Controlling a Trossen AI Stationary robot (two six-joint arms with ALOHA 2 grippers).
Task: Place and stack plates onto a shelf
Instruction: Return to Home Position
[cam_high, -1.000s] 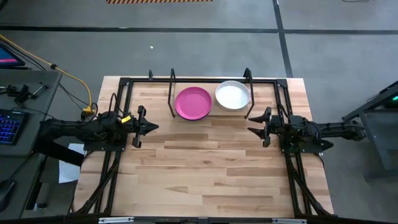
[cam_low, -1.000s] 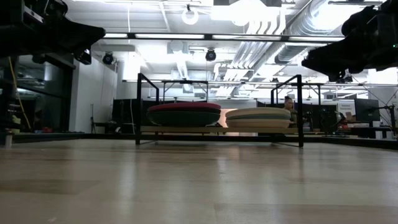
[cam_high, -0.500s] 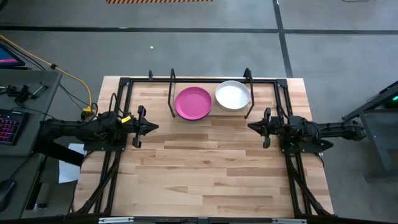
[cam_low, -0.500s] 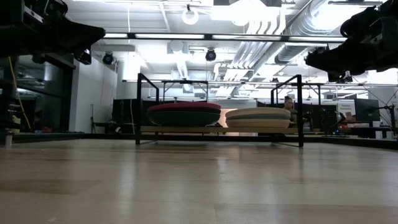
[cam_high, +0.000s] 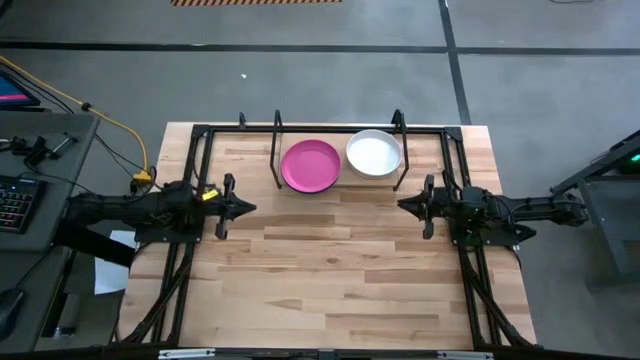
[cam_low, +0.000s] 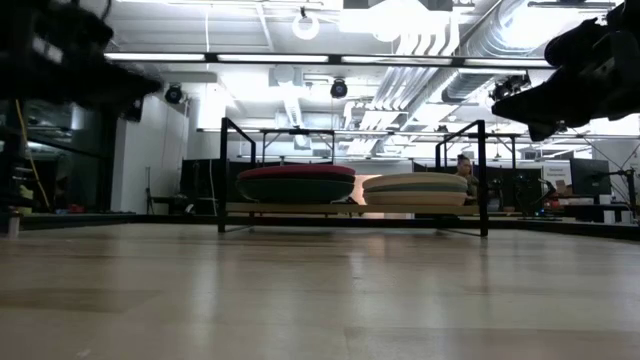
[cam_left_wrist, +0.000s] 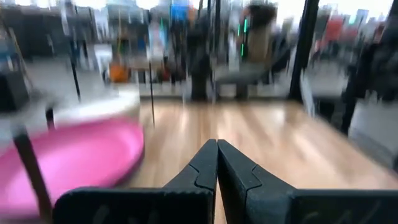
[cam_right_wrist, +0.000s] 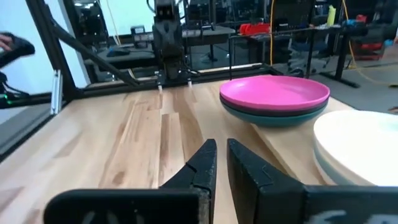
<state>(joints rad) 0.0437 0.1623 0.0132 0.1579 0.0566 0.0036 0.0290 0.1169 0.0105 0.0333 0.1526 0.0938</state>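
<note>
The shelf (cam_high: 276, 150) stands at the table's far edge with two stacks of plates resting on its wood board (cam_low: 350, 208). The left stack is topped by a magenta plate (cam_high: 310, 165) with a dark one and then a teal one (cam_right_wrist: 273, 113) under it. The right stack is topped by a white plate (cam_high: 374, 155). My left gripper (cam_high: 248, 208) hovers shut at the table's left side, level with the shelf's near edge, holding nothing. My right gripper (cam_high: 403, 206) hovers at the right side, pointing left; only a thin slit shows between its fingers (cam_right_wrist: 221, 146), with nothing in it.
A black tube frame (cam_high: 200, 130) edges the tabletop and runs along both sides under the arms. Bare wood (cam_high: 330, 270) spreads from the shelf to the near edge. A desk with a keyboard (cam_high: 15, 200) stands off the table's left.
My right gripper has shut from half open, staying in place at the table's right side. My left arm has started to stir and shows blurred. The plates on the shelf have not moved.
</note>
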